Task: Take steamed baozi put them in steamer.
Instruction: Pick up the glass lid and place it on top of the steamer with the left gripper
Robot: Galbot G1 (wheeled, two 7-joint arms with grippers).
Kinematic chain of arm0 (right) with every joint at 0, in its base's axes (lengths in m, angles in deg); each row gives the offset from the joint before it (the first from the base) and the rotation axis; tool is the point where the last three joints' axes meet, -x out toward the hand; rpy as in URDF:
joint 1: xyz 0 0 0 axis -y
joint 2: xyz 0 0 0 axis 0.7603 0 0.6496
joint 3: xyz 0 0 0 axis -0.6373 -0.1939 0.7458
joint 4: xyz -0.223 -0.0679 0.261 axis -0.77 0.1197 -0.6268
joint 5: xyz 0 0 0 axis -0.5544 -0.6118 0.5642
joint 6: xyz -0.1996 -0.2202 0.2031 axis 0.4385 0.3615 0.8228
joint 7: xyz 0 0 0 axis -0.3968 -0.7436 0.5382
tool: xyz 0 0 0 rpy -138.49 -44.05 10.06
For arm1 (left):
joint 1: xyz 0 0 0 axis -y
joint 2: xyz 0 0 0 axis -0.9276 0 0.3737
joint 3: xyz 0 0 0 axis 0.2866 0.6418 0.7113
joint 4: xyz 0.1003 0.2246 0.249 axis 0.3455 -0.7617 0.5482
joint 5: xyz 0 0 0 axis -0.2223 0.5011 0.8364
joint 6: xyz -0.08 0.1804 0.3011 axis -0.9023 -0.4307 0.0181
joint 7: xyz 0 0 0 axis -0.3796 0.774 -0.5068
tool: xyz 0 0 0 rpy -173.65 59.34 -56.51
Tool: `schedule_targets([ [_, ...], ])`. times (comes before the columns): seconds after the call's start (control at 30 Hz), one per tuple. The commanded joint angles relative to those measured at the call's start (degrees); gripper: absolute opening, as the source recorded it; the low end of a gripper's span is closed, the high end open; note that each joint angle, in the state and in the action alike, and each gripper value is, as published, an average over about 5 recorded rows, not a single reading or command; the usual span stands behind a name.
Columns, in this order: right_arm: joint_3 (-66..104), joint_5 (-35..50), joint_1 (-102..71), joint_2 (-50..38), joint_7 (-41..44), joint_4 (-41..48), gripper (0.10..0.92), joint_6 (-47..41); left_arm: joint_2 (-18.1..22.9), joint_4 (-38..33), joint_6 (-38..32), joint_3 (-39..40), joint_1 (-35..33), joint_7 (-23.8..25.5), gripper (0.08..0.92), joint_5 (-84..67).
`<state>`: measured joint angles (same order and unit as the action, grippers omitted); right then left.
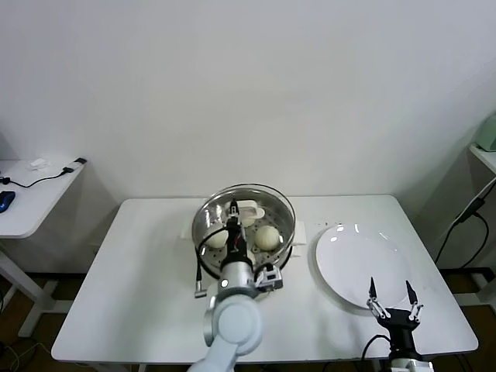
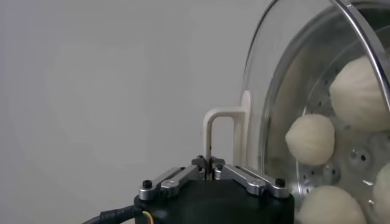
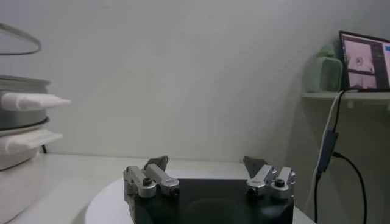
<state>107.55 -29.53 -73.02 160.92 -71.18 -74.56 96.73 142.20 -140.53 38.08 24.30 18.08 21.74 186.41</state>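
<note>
The left claw [image 1: 235,211] hangs over the steamer [image 1: 282,203], which stands at the back middle of the white counter [image 1: 139,271]. Its jaws are clenched on the cream-white handle [image 2: 214,125] of the round glass lid [image 2: 262,79], and the lid is held tilted above the pot rather than lying flat on it. Through the glass, the left wrist view shows the steamed baozi [image 2: 311,139] resting on the perforated steel tray [image 2: 359,159]; four pale domed buns can be made out there, close together. The head view shows two of them inside the steel wall. The right claw [image 1: 391,297] waits with its jaws spread wide and holding nothing, over the near edge of the flat white plate [image 1: 353,260], just beside the steamer.
</note>
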Motion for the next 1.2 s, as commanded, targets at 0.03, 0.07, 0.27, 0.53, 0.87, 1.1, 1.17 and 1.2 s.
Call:
schedule_targets([
  [0.03,0.1,-0.1,-0.1,0.1,0.0,-0.2,0.823,0.1,2.8,5.2,0.6,0.9,0.6,-0.7,0.133,2.3],
  [0.07,0.1,-0.1,-0.1,0.1,0.0,-0.2,0.823,0.2,2.7,5.4,0.5,0.8,0.7,-0.9,0.133,2.3],
  [0.27,0.2,-0.1,-0.1,0.2,0.0,0.0,0.823,0.6,2.6,6.5,0.6,0.4,1.1,-1.7,0.133,2.0],
  [0.53,0.2,-0.3,-0.2,0.2,0.0,0.4,0.823,0.8,2.9,7.4,0.8,0.4,1.8,-2.4,0.133,1.9],
  [0.87,0.3,-1.0,-0.3,0.4,0.0,0.5,0.823,1.9,2.9,8.8,0.8,-0.4,1.7,-4.4,0.133,2.0],
  [1.1,0.2,-1.3,-0.4,0.5,0.2,0.5,0.823,2.2,2.9,8.1,0.4,-0.2,1.2,-4.2,0.133,1.9],
  [1.17,0.2,-1.3,-0.4,0.5,0.3,0.5,0.823,2.1,2.9,7.9,0.1,-0.1,1.2,-4.0,0.133,1.6],
  [1.2,0.2,-1.4,-0.3,0.5,0.4,0.4,0.823,2.1,2.9,7.8,0.0,0.0,1.2,-4.0,0.133,1.5],
])
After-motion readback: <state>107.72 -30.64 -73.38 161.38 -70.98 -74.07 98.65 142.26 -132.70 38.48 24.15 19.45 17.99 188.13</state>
